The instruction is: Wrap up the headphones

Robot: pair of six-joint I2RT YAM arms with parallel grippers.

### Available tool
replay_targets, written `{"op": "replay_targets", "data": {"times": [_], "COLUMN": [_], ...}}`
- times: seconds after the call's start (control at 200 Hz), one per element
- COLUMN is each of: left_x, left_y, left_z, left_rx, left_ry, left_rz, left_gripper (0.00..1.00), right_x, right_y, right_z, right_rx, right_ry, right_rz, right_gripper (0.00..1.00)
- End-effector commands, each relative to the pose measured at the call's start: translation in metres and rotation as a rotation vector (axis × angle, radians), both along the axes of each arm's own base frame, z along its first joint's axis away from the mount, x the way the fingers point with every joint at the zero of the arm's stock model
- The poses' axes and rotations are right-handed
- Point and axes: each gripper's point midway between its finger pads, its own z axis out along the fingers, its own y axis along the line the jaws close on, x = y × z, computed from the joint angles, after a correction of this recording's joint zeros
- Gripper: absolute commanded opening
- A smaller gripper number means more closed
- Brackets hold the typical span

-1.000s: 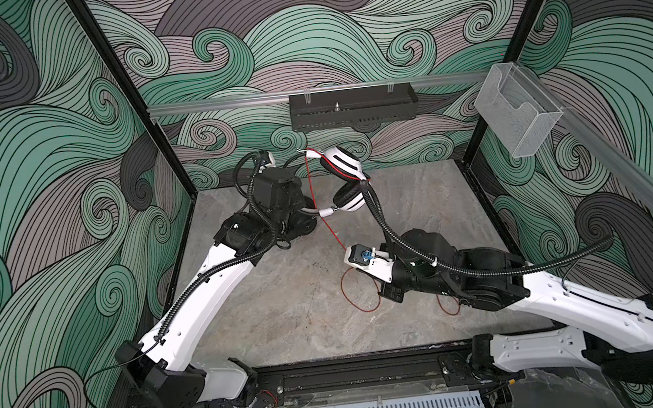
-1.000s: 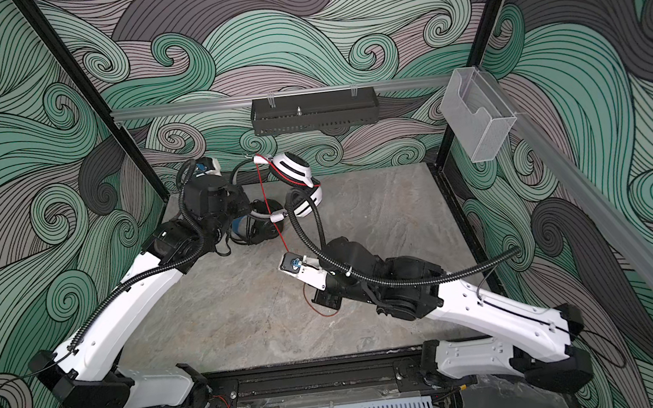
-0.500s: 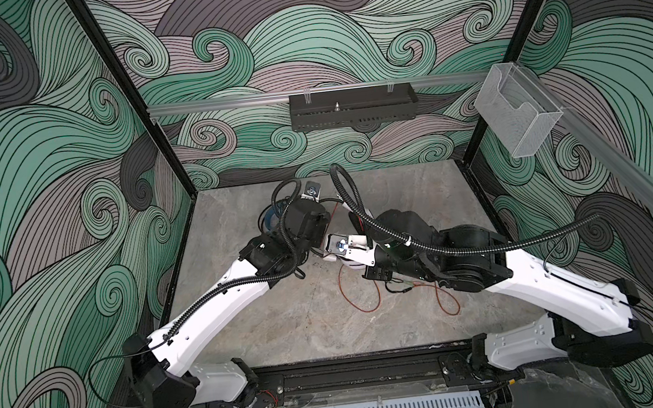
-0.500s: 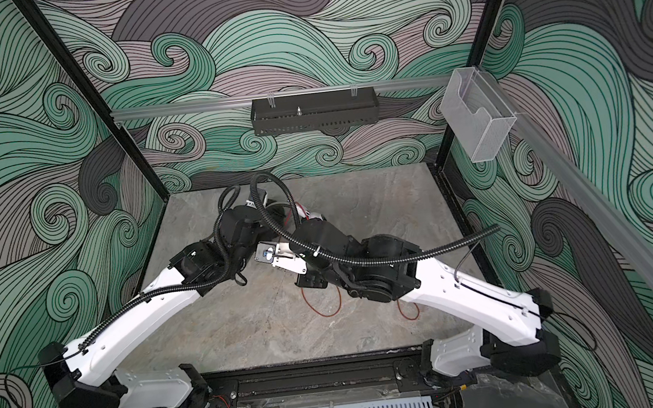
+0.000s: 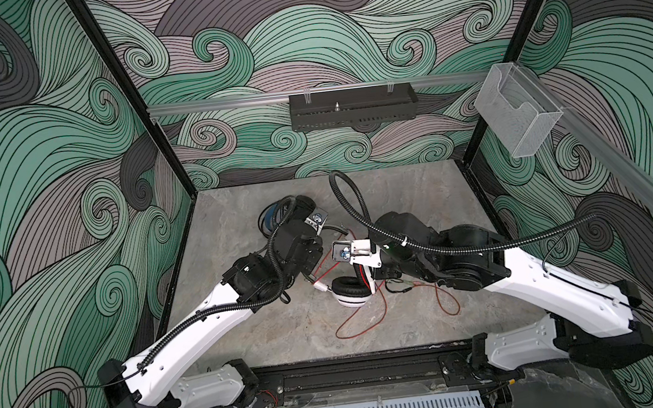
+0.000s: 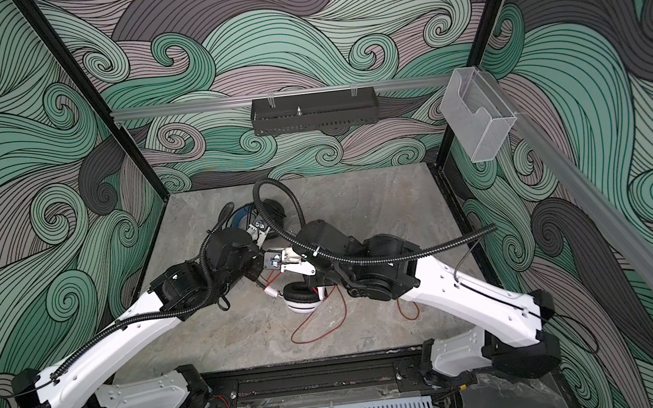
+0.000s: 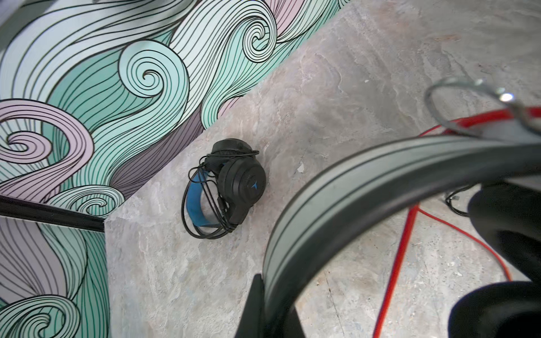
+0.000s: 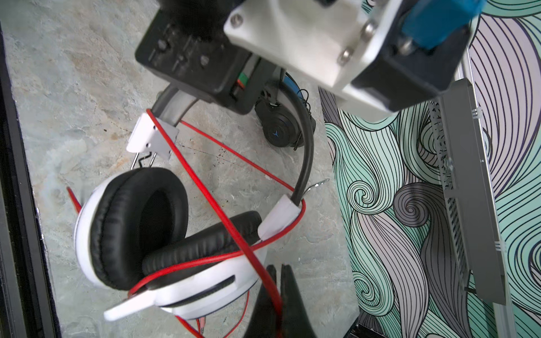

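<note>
At the back left of the table [image 5: 244,340] lies the black headset [image 7: 225,187], cable wound round it. That is plain from the left wrist, but the arm half hides it in both top views. The left gripper [image 5: 308,275] is clamped on the headband [image 7: 366,172] of the white headset [image 5: 351,292], mid-table. Only the right wrist shows the right gripper [image 8: 276,289] pinching the red cable [image 8: 205,199]; its slack loops forward.

Black slotted tray [image 5: 352,106] on rail [image 5: 221,104]; clear bin [image 5: 517,108] rightward
</note>
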Motion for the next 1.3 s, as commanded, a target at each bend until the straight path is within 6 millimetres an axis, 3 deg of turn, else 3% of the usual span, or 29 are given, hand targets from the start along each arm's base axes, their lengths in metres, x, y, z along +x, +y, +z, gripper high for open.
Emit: {"op": "replay_targets", "data": {"times": [0.0, 0.36, 0.67, 0.901, 1.196, 1.296], "left_x": [-0.002, -0.043, -0.052, -0.058, -0.058, -0.057], "left_y": [0.020, -0.023, -0.032, -0.045, -0.051, -0.051], "left_z": [0.004, -0.005, 0.033, 0.063, 0.104, 0.110], "left_rx": [0.093, 0.034, -0.125, -0.263, -0.441, -0.463], "left_ry": [-0.028, 0.140, 0.117, 0.109, 0.086, 0.097], "left_rz": [0.027, -0.308, -0.326, -0.357, -0.323, -0.304], "left_gripper": [0.00, 0.00, 0.00, 0.00, 0.00, 0.00], "right_x": [0.012, 0.037, 0.051, 0.050, 0.051, 0.051], "right_y": [-0.024, -0.036, -0.044, -0.037, -0.029, -0.033], "right_z": [0.027, 0.037, 0.027, 0.028, 0.022, 0.028], "right_rx": [0.023, 0.079, 0.220, 0.403, 0.582, 0.642], "right_ry": [-0.104, -0.116, -0.024, 0.025, 0.118, 0.123], "right_rz": [-0.081, -0.156, -0.204, -0.131, -0.078, -0.098], "right_gripper": [0.00, 0.00, 0.04, 0.17, 0.23, 0.33]}}
